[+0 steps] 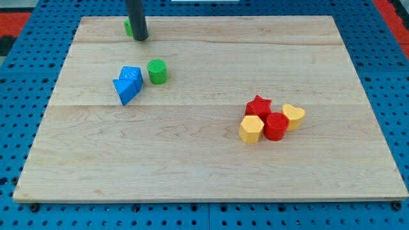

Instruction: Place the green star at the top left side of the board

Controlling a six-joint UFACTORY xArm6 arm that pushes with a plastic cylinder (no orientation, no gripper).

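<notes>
Far left: green block [128, 27], shape hidden, touching my tip [141, 38]. No pincer visible; state untellable.

Pale wood board [192, 160]; green cylinder [157, 71]; green block [128, 27], possibly star, mostly hidden behind dark rod [137, 19].

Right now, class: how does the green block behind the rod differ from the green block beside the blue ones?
The green block behind the rod is mostly hidden, its shape unclear; the green cylinder shows whole. The first sits near the board's top edge, at my tip; the cylinder stands lower, beside the blue blocks. Both are green.
</notes>
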